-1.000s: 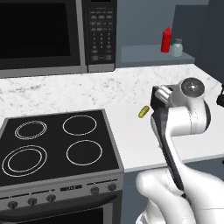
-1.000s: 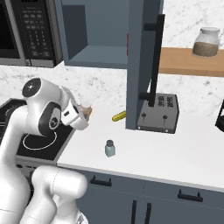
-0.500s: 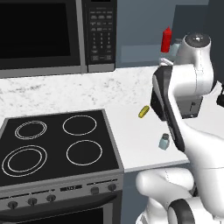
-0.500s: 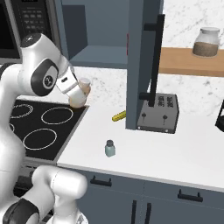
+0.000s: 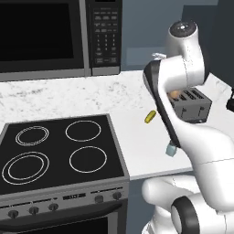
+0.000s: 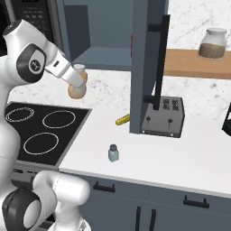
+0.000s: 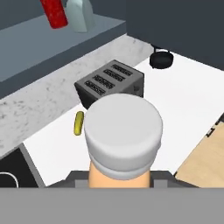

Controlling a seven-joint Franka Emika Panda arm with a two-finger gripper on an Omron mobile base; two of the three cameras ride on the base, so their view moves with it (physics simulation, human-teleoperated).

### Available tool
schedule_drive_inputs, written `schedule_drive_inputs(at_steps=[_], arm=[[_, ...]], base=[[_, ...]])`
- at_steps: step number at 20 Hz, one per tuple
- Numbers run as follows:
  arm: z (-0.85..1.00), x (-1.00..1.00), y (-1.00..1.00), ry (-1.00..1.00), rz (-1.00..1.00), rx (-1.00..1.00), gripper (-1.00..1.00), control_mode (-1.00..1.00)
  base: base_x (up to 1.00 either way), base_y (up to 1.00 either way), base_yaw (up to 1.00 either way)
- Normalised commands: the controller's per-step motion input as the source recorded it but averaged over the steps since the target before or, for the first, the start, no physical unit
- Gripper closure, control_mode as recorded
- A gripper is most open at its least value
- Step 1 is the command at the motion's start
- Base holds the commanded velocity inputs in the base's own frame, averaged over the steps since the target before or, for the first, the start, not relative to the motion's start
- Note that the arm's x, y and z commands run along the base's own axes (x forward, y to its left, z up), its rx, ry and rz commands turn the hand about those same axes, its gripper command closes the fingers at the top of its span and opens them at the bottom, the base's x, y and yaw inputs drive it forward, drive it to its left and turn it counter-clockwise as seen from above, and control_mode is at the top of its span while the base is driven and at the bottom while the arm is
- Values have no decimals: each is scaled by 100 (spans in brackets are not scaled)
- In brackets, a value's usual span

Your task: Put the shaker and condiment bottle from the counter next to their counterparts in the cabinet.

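Hand view looks down the long axis of the condiment bottle (image 7: 122, 135): pale cap toward the camera, orange body below, pinched in the gripper (image 7: 120, 175). Right base view shows it raised above the tabletop (image 6: 189, 153) near the cabinet (image 6: 108, 54), cap tilted up and right. Shaker (image 6: 113, 153) stands upright near the tabletop's front edge; red squeeze bottle (image 7: 53, 12) and twin shaker (image 7: 79, 15) sit on the cabinet shelf.

base views flank counter (image 6: 180, 149), hand view close above

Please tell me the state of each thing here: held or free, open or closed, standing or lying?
Orange bottle: capped, held in the claw, lifted.
Shaker: standing free on the counter.
Cabinet: door open.
Red bottle: on the cabinet shelf.
Yellow item: lying flat.
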Motion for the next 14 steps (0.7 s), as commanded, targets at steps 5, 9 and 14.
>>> schedule_drive_inputs(at_steps=[5,9,14], arm=[[56,7,0,-4,5,-12,100,-100],[41,1,0,-7,8,-9,100,-100],[31,0,-1,-6,13,-4,100,-100]], base=[[0,0,0],[0,0,0],[0,0,0]])
